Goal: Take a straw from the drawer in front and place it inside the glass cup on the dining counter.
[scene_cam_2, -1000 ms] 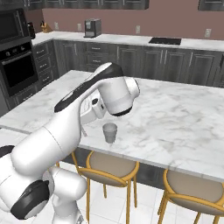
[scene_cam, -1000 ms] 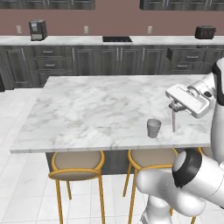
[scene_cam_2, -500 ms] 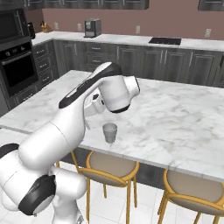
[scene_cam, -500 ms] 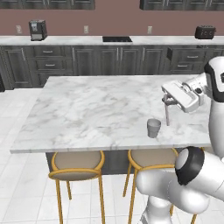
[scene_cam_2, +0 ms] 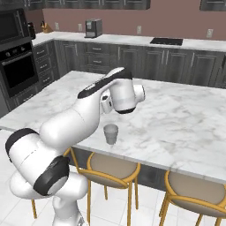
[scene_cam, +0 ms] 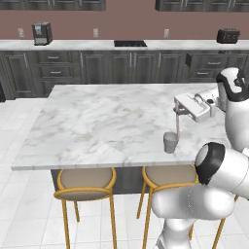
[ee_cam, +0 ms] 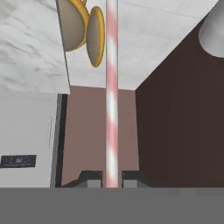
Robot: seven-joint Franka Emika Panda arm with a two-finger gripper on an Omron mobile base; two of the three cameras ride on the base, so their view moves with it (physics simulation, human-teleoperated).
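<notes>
My gripper is shut on the straw, which hangs upright from it over the dining counter. The straw's lower end is level with the right rim of the glass cup, near the counter's front edge; I cannot tell whether it is inside. From the right base, the cup stands just below the hand. The hand view shows the red-and-white striped straw running up from between the fingertips, with the gripper shut on it. Drawers are in view at the back.
Two gold-legged stools stand under the counter's front edge. A wall counter at the back carries a coffee machine, a cooktop and a toaster. An oven stands at the left.
The gripper has carried the straw to the left across the counter, from right of the cup to its right rim. The cup has not moved.
</notes>
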